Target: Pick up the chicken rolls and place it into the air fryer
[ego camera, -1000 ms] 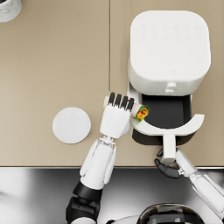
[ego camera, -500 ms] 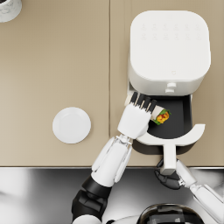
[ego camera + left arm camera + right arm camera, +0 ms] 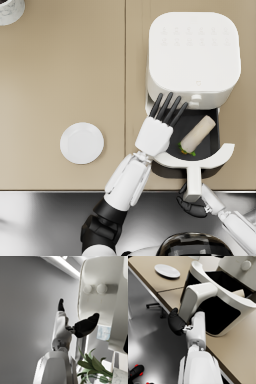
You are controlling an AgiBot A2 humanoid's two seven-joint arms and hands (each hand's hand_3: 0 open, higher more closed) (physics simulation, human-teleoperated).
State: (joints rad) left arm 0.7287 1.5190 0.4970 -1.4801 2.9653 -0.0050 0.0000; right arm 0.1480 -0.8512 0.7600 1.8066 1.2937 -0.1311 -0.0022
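Lying in the air fryer (image 3: 192, 60) drawer (image 3: 205, 162) was the chicken roll (image 3: 197, 134). My left hand (image 3: 159, 127) hovered beside it, fingers apart and empty. My right hand (image 3: 192, 202) gripped the drawer handle (image 3: 193, 182).

The handle (image 3: 196, 297) of the open air fryer drawer (image 3: 228, 298) is gripped by the right hand (image 3: 178, 324); a white plate (image 3: 167, 270) is seen on the beige surface (image 3: 143, 267).
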